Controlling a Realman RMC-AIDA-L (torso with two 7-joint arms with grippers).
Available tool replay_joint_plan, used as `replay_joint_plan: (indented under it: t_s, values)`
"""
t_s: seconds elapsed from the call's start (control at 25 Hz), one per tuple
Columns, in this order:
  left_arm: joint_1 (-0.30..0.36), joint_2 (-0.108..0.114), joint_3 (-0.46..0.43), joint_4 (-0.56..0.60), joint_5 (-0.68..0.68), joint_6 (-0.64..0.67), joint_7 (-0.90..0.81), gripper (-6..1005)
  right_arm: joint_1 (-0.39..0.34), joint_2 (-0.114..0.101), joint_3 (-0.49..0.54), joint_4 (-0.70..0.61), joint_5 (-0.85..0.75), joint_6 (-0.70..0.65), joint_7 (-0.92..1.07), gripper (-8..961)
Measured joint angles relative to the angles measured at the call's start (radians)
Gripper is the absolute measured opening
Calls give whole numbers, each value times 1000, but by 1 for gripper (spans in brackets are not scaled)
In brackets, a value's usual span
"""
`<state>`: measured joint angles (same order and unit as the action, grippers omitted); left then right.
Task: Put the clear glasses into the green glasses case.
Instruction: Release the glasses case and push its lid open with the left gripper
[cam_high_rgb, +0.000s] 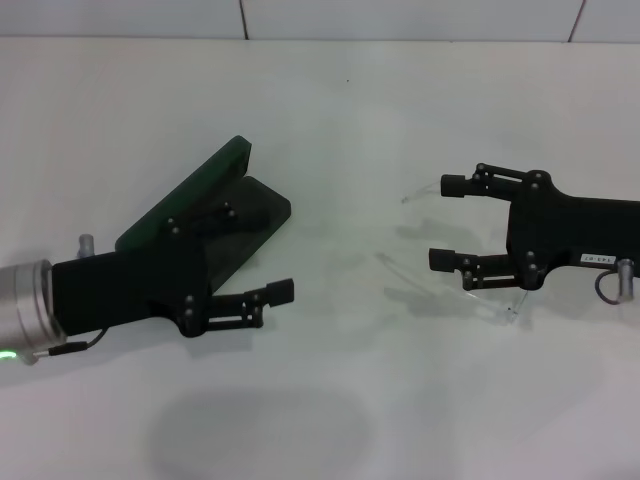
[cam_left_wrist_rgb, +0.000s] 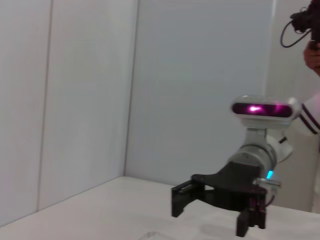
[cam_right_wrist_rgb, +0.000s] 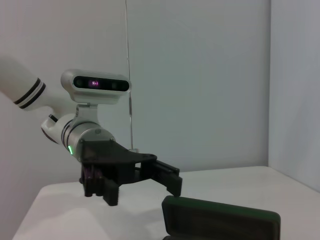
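On the plain white bench (cam_high_rgb: 330, 110) backed by pale wall panels, both end effectors, left (cam_high_rgb: 262, 265) and right (cam_high_rgb: 447, 222), sit spread apart.

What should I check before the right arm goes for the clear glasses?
1. Green glasses case open, lid up: ok.
2. Clear glasses lying on the table, not yet in the case: ok.
3. Right gripper open, its fingers well above the glasses: ok.
4. Fingers actually touching the glasses: no.
5. Left gripper over the near end of the case, partly covering the opening: not ok.
6. Left gripper open or shut: open.
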<state>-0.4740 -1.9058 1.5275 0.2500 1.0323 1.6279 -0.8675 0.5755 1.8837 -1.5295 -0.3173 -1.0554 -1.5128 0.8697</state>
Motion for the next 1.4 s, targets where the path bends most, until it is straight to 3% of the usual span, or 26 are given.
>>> replay_joint_plan:
  t_s: [0.44,0.6,0.72,0.8,0.84,0.92,1.04,1.16,1.28,1.4]
  values:
    - [-8,-7,-9,26,8,-39,-45,845,1,6,0,-2,0,22,0,868]
    - [-6,17,-65,112,34,-128,-196,835,5,7,1,-3,0,22,6,867]
    - [5,42,-123,246,151,-284,-390,827,5,6,1,-1,0,23,7,867]
    - [12,41,-169,320,262,-355,-485,822,6,5,1,2,0,25,7,867]
    - [21,28,-223,383,367,-390,-551,819,6,4,1,2,0,27,8,867]
    - [27,13,-267,423,448,-405,-594,814,6,4,0,2,0,32,9,867]
    - [31,-35,-385,498,647,-413,-684,806,6,3,0,0,0,38,10,867]
    - [34,-69,-437,560,792,-414,-751,798,6,3,0,-2,0,44,10,867]
    - [37,-88,-450,589,854,-415,-779,790,7,1,0,-3,0,52,10,867]
    - [41,-94,-450,596,866,-416,-798,783,10,1,0,-4,0,54,10,867]
